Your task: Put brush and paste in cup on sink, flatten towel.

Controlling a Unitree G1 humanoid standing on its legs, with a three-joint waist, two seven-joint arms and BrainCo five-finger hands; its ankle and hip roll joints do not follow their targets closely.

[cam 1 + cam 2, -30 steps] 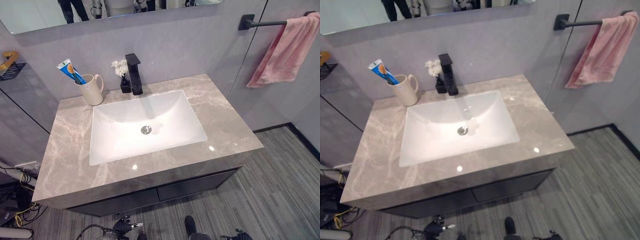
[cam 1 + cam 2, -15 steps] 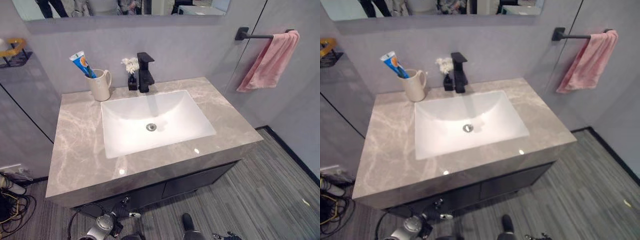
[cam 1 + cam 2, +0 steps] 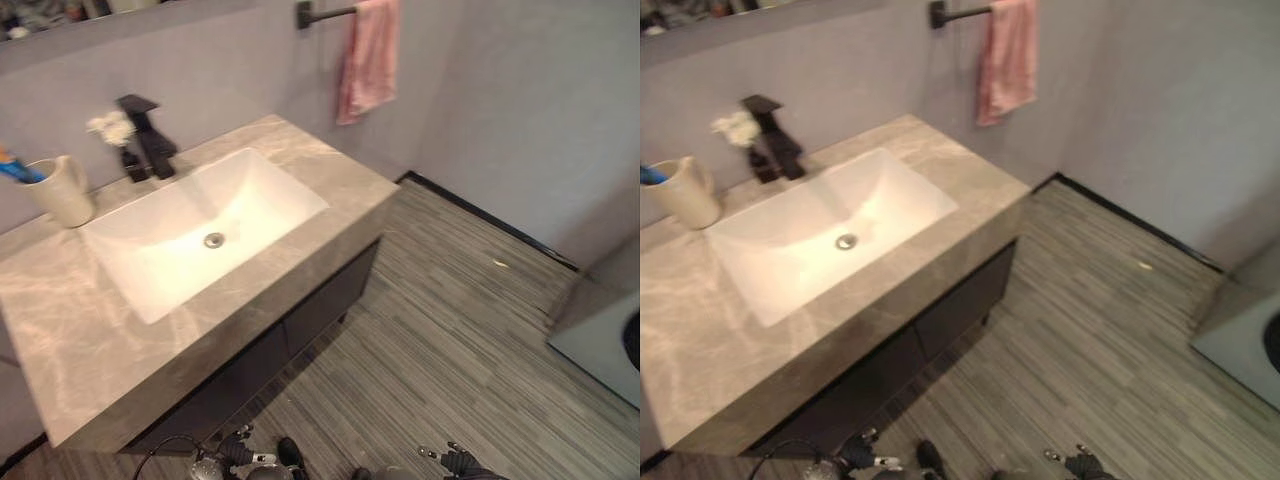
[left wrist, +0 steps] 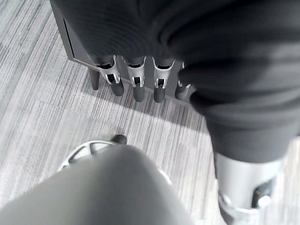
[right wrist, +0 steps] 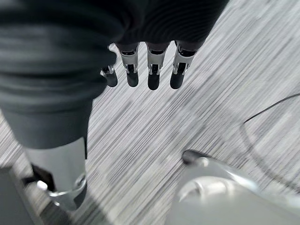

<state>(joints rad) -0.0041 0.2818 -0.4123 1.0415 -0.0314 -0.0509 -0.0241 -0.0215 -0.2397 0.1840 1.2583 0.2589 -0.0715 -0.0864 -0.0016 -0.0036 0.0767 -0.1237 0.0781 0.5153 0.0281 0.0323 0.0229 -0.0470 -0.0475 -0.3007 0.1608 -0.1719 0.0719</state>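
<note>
Cup (image 3: 58, 190) stands on sink counter (image 3: 330, 185) beside tap (image 3: 148, 135), paste (image 3: 18, 170) inside. Towel (image 3: 368, 58) hangs bunched on bar (image 3: 325, 13). No writing legible. Left hand (image 4: 136, 84) and right hand (image 5: 150, 70) hang low, fingers straight, empty.

Head eyes look down at sink (image 3: 200, 225); wrist views face floor (image 5: 197, 117) closely

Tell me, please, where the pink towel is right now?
The pink towel hangs bunched from the black wall bar at the top of the eye views, beyond the counter's far right corner.
</note>
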